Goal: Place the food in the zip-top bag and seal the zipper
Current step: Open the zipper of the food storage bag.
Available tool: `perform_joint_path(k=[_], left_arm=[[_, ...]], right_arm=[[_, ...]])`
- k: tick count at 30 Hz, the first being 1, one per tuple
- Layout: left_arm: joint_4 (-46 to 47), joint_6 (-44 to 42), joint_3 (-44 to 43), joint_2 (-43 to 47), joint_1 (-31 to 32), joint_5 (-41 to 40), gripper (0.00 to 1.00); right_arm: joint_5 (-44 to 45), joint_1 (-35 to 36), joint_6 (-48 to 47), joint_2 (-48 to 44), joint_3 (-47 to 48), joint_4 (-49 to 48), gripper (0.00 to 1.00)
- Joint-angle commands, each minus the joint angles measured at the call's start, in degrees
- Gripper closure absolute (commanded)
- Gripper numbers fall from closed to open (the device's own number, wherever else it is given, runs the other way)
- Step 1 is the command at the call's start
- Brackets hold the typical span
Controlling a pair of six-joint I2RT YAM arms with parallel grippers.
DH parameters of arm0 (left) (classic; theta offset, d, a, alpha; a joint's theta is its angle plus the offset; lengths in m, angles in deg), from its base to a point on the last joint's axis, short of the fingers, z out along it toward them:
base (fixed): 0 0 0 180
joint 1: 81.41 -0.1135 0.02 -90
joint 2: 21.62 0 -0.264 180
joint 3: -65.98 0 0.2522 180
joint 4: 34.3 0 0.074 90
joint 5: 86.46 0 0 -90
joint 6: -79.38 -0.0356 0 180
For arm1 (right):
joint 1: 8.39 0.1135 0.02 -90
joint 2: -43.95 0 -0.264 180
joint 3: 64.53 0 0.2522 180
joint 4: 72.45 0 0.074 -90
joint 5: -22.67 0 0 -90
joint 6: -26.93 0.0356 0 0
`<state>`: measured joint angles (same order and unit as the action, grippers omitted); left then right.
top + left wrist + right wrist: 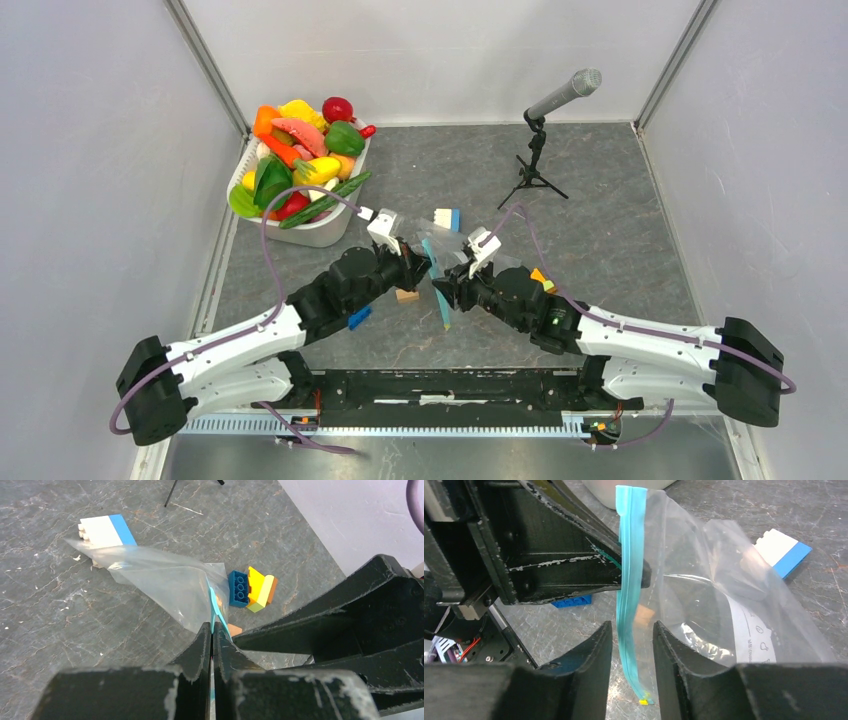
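Grey stone-look table [600, 200], white walls around. We note a tub [320, 232] at 10 o'clock, heaped with the food [300, 150]; none of it is in the bag. Microphone [565, 95] on a tripod at 1 o'clock.

Bag [704, 595] at table centre, lifted between the two arms, mouth edge standing near upright. Left claw [212, 640] is pinched tight on the zipper [630, 555]. Right claw [632, 626] has its fingers parted, the zipper strip hanging between them, touching neither as far as we can see.

White-and-blue block [106, 530] lies just behind the bag at 12 o'clock.
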<state>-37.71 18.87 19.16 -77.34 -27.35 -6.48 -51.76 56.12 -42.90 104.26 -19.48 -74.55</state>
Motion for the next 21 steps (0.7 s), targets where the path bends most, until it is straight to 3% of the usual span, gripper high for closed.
perform_joint_path(k=[1,8,16,21], left_arm=[[-3.5,1.4,-4.2,0.5,-0.1,-1.3,0.98],[-8.5,2.8,-7.3,-0.7,-0.1,-3.4,0.98],[-10.1,2.2,-7.8,-0.6,-0.1,-4.6,0.98],[-10.1,1.2,-8.0,-0.9,0.0,-3.9,0.98]], right_arm=[[3.6,0.4,-0.5,0.4,3.6,-1.1,0.56],[5.8,0.4,-2.2,3.6,6.9,-0.4,0.56],[7.4,0.4,-2.1,3.5,7.0,-1.8,0.78],[9.2,0.4,-2.2,4.3,7.5,-1.4,0.8]])
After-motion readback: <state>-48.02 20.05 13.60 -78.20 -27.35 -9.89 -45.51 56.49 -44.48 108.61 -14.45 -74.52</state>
